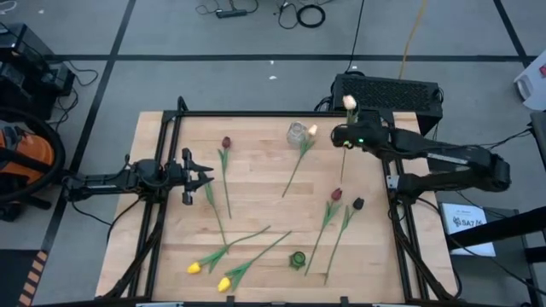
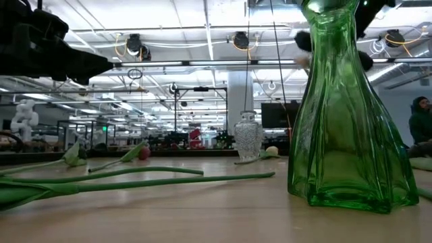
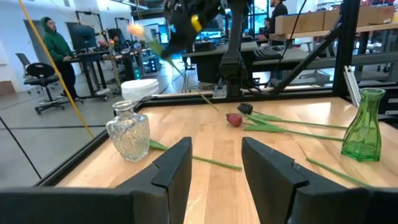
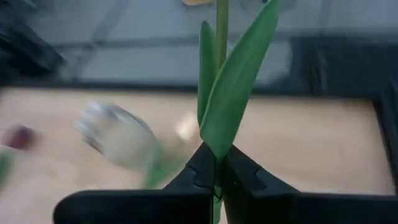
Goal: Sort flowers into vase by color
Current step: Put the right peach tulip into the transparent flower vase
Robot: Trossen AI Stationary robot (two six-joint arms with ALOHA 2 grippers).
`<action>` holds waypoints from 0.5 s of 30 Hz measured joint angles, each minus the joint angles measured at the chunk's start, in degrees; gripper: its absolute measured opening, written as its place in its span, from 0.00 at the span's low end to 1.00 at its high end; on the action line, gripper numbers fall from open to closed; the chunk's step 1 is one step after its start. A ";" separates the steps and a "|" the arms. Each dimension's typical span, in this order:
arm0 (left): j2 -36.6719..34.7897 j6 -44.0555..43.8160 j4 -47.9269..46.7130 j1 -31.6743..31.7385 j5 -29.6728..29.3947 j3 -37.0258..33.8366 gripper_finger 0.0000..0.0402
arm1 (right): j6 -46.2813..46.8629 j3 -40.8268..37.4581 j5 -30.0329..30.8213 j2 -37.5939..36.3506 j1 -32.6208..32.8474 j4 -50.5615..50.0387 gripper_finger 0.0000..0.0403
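Note:
My right gripper (image 1: 345,136) is raised over the table's far right part, just right of the clear glass vase (image 1: 296,134), and is shut on a pale peach tulip (image 1: 349,102). My left gripper (image 1: 200,176) hovers open at the table's left side, touching nothing; its fingers (image 3: 174,171) stand apart. A second peach tulip (image 1: 312,130) lies with its head against the clear vase. Dark red tulips (image 1: 226,142) (image 1: 336,194), a near-black one (image 1: 357,204) and two yellow ones (image 1: 194,268) (image 1: 223,284) lie flat on the table. The green vase (image 1: 297,259) stands near the near edge. My right gripper pinches the peach tulip's stem (image 4: 217,163) between its two fingers, just below where a long leaf (image 4: 239,87) branches off. The fingers lie across the stem. The tulip is lifted clear and tilted, its head (image 3: 135,29) above the fingers and its lower stem (image 3: 199,93) slanting down below them.
The green vase (image 2: 351,115) fills the low view's right side, with the clear vase (image 2: 248,135) far behind it. Stems (image 2: 135,181) cross the near left of the table. Bare wood (image 1: 256,205) lies in the middle. A person (image 3: 57,53) stands beyond the table.

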 joint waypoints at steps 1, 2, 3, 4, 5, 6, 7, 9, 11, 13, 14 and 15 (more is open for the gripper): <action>0.00 0.00 0.00 0.00 -0.01 0.00 0.37 | -2.88 0.00 0.89 -0.97 0.54 2.91 0.01; 0.00 0.00 -0.02 0.00 -0.01 0.00 0.37 | -5.94 0.00 1.72 -1.67 0.94 6.30 0.01; 0.00 0.00 0.00 0.02 -0.01 0.00 0.37 | -8.96 0.03 2.35 -2.09 1.33 10.02 0.01; 0.00 0.00 0.00 0.00 -0.01 0.00 0.37 | -12.11 0.07 2.52 -2.24 1.57 14.18 0.01; 0.00 0.00 -0.02 0.01 -0.01 0.00 0.37 | -15.21 0.07 2.46 -2.14 1.68 18.30 0.01; 0.00 0.00 -0.01 0.01 -0.01 0.01 0.37 | -17.92 0.07 2.30 -1.70 1.67 22.52 0.00; 0.00 0.00 -0.02 0.02 0.00 0.00 0.37 | -20.63 0.08 2.21 -1.09 1.63 27.25 0.00; 0.00 0.00 0.00 0.02 -0.01 0.00 0.37 | -26.14 0.09 0.50 0.50 1.41 35.78 0.00; 0.00 0.00 -0.02 0.02 0.01 0.00 0.37 | -31.54 0.11 -2.98 2.57 0.63 44.48 0.00; 0.00 0.00 0.00 0.02 -0.01 0.00 0.37 | -36.53 0.11 -6.38 5.31 -0.08 52.70 0.00; 0.00 0.00 -0.02 0.01 0.01 0.00 0.37 | -39.11 0.13 -7.35 6.72 -0.40 56.20 0.00; 0.00 0.00 -0.02 0.01 -0.01 0.00 0.37 | -41.27 0.13 -7.80 8.08 -0.74 58.98 0.00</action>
